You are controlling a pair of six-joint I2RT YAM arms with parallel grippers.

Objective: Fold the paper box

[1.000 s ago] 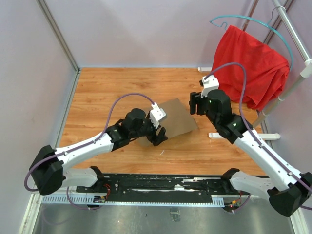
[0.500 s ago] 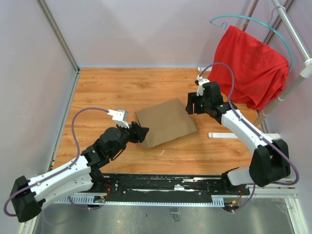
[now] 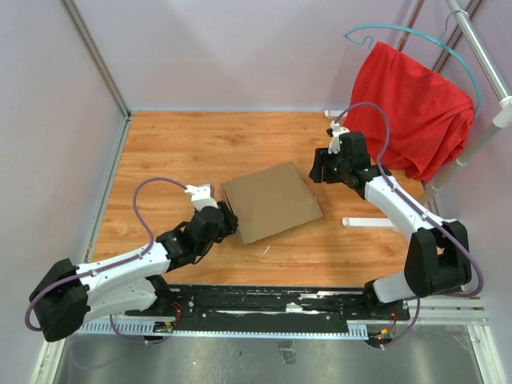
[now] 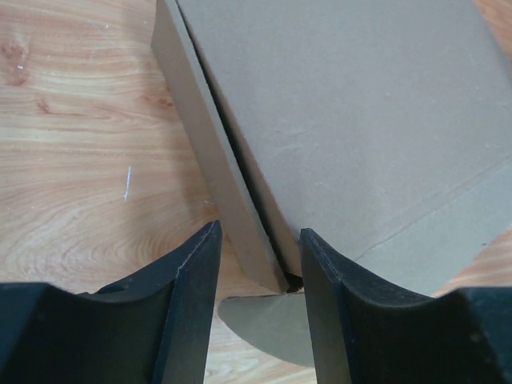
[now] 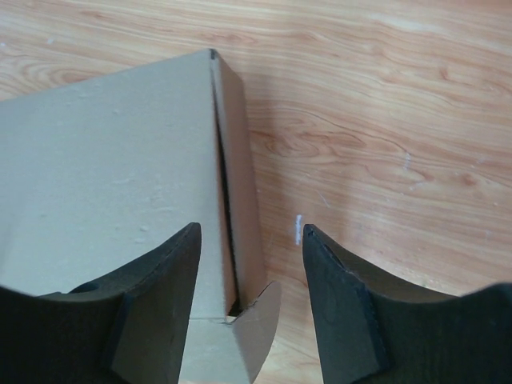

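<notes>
shallow paper box [image 3: 272, 202] lies midway on the counter [image 3: 176, 148], a gripper at each opposite corner
left gripper [image 3: 230, 222] and right gripper [image 3: 317, 171] both have jaws apart, the left straddling a side-wall edge, the right still clear of the box; open wood on every side

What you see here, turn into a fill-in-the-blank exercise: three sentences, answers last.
1. The paper box lies on a ____ table.
2. The cloth hanging at the far right is ____.
3. The left gripper and the right gripper each have ____ jaws, with a side wall of the box between the left gripper's.
Answers: wooden; red; open.
</notes>
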